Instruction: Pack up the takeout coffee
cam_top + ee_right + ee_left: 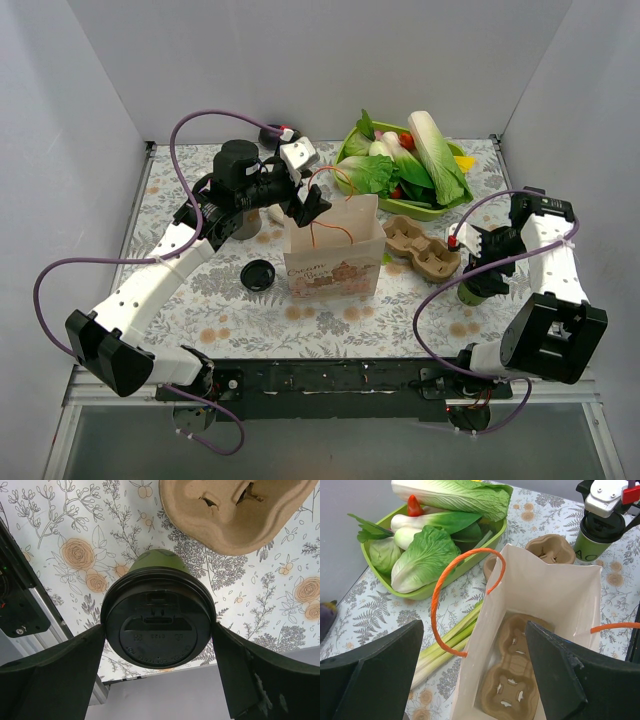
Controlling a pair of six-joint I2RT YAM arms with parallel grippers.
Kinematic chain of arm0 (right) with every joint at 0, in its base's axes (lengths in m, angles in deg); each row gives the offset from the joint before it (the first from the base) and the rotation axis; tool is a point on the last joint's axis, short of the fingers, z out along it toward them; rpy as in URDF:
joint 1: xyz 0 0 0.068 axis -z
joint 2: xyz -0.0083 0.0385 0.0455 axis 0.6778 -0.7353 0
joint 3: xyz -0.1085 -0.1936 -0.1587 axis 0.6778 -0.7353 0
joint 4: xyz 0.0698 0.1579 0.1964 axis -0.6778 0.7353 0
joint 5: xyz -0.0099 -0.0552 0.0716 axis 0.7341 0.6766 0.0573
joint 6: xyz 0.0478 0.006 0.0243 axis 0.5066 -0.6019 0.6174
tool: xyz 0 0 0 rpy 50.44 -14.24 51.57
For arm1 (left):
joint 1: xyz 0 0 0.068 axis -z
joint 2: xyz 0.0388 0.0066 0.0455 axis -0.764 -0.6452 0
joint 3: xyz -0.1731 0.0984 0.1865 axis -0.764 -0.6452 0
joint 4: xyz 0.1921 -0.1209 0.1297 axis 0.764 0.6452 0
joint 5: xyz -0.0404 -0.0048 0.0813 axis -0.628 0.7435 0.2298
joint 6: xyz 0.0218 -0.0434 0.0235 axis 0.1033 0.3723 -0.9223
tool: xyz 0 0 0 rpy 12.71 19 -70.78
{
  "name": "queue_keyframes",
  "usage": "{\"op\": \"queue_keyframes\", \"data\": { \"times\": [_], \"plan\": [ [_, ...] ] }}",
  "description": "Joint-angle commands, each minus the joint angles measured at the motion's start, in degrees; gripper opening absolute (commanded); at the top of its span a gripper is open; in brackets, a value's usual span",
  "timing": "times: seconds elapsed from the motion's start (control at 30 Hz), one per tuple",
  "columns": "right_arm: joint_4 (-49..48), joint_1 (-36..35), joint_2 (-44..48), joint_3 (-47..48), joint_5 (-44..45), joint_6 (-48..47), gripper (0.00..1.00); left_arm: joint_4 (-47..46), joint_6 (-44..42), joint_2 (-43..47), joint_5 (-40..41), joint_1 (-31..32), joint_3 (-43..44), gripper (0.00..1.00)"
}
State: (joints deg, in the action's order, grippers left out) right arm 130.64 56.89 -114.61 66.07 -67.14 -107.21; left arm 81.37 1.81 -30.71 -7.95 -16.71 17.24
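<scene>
The takeout coffee (158, 562), a green paper cup capped with a black lid (159, 627), stands on the flowered table at the right (470, 292). My right gripper (159, 629) reaches down over it, and both fingers touch the lid's rim on opposite sides. The cup also shows far off in the left wrist view (590, 547). My left gripper (474, 630) hovers open above the mouth of a white paper bag (335, 265) with orange handles. A brown pulp cup carrier (515, 680) lies in the bottom of the bag.
A second pulp carrier (420, 248) lies between the bag and the coffee. A green tray of vegetables (400, 165) fills the back. A loose black lid (258, 274) lies left of the bag. Green stalks (450, 640) lie beside the bag.
</scene>
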Motion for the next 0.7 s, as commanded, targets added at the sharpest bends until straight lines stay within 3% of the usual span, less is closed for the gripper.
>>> {"op": "queue_keyframes", "data": {
  "times": [0.0, 0.47, 0.67],
  "plan": [
    [0.6, -0.1, -0.8, 0.2, 0.6, 0.6, 0.93, -0.6, -0.3, 0.2, -0.5, -0.1, 0.1, 0.84],
    [0.6, -0.2, -2.3, 0.4, 1.3, 4.1, 0.74, -0.9, -0.2, 0.0, -1.1, -0.2, -0.1, 0.84],
    [0.6, -0.2, -5.0, 2.8, 1.1, 11.1, 0.64, -1.0, 0.2, 0.2, -1.1, -0.2, -0.4, 0.84]
  ]
}}
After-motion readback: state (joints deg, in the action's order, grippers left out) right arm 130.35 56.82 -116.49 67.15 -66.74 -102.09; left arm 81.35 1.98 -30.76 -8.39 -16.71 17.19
